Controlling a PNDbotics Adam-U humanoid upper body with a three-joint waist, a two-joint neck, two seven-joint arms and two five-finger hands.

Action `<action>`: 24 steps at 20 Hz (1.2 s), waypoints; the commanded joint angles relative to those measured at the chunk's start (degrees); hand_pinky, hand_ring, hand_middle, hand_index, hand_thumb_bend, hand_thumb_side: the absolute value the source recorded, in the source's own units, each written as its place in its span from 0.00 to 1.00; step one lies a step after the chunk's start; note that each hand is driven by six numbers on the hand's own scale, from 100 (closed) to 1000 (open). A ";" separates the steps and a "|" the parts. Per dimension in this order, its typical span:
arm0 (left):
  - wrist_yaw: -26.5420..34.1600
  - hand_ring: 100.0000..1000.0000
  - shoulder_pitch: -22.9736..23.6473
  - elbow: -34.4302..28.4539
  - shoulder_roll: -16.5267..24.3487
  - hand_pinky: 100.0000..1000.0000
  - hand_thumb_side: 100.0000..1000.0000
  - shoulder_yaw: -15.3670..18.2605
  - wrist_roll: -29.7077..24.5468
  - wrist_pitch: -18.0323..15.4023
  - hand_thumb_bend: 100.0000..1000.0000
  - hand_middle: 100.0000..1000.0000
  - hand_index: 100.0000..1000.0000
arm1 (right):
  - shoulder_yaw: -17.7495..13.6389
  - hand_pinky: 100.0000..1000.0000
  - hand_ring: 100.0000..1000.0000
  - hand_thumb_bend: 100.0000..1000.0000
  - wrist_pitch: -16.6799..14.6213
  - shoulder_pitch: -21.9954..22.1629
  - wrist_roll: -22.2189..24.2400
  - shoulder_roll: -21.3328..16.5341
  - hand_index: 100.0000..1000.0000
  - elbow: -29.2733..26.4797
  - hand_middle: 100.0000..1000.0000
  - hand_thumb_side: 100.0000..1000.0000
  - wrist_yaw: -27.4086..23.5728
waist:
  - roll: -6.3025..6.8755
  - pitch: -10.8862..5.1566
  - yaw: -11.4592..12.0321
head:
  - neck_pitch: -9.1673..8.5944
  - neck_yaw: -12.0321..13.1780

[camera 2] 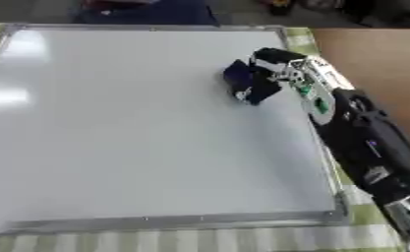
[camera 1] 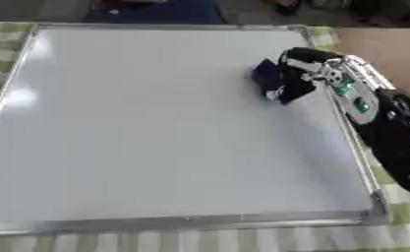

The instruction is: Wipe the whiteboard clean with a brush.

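Note:
A large whiteboard (camera 1: 156, 128) with a silver frame lies flat on the table and fills most of both views; its surface looks plain white. My right hand (camera 1: 307, 69) reaches in from the right edge, fingers curled round a dark blue brush (camera 1: 273, 81). The brush rests on the board near its upper right part. My left hand shows in neither view.
A green and white checked cloth (camera 1: 242, 241) covers the table under the board. Bare brown tabletop (camera 2: 371, 54) shows at the upper right. A person in dark blue clothing (camera 1: 156, 12) is at the far edge.

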 commanded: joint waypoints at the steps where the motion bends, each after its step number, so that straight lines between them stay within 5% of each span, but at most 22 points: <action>1: 0.05 0.78 -0.49 -1.07 0.81 0.57 1.00 -0.11 -0.29 0.07 0.13 0.76 0.58 | 0.80 0.63 0.69 0.00 -0.45 0.20 -0.49 -0.45 0.22 0.33 0.44 0.32 1.94 | 0.15 -0.92 0.15 | -0.63 0.21; 5: 0.09 0.78 -0.47 -1.07 0.83 0.57 1.00 -0.11 -0.39 0.15 0.13 0.76 0.58 | 1.12 0.64 0.71 0.04 -0.96 0.33 -0.41 -0.41 0.23 -0.10 0.54 0.36 1.83 | 0.11 -0.96 0.12 | -0.58 0.29; 24: 0.26 0.78 -0.40 -1.07 0.89 0.58 1.00 -0.16 -0.73 0.26 0.13 0.77 0.57 | 1.25 0.67 0.75 0.12 -1.39 0.68 -0.37 -1.22 0.18 -2.26 0.67 0.46 0.91 | -0.07 -1.37 0.04 | -0.61 0.59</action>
